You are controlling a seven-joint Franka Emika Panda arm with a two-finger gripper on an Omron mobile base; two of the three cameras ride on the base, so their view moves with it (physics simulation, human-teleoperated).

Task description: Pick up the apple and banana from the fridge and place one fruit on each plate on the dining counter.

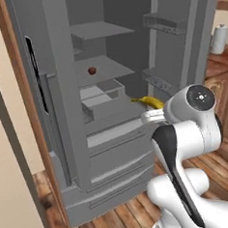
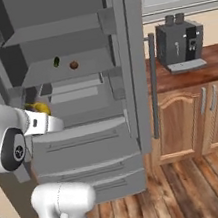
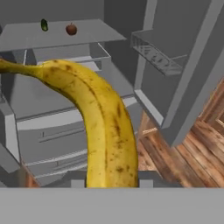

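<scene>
My gripper (image 3: pixel 111 183) is shut on the banana (image 3: pixel 103 127), a yellow, brown-speckled fruit that curves up and to the left in the hand view. In the base views the banana (image 1: pixel 148 102) (image 2: pixel 39 108) sticks out beyond the white hand, in front of the open grey fridge (image 1: pixel 59 67) at drawer height. The small reddish-brown apple (image 1: pixel 91 70) (image 2: pixel 74 65) (image 3: pixel 71 29) rests on a middle shelf, above and behind the gripper. The plates and the dining counter are out of view.
A small dark green vegetable (image 2: pixel 56 62) lies left of the apple. The open fridge door (image 2: pixel 131 51) with its long handle (image 2: pixel 153 88) stands to the right. Beyond it, a coffee machine (image 2: pixel 178 43) sits on the wall counter (image 2: pixel 210 65). Wooden floor lies below.
</scene>
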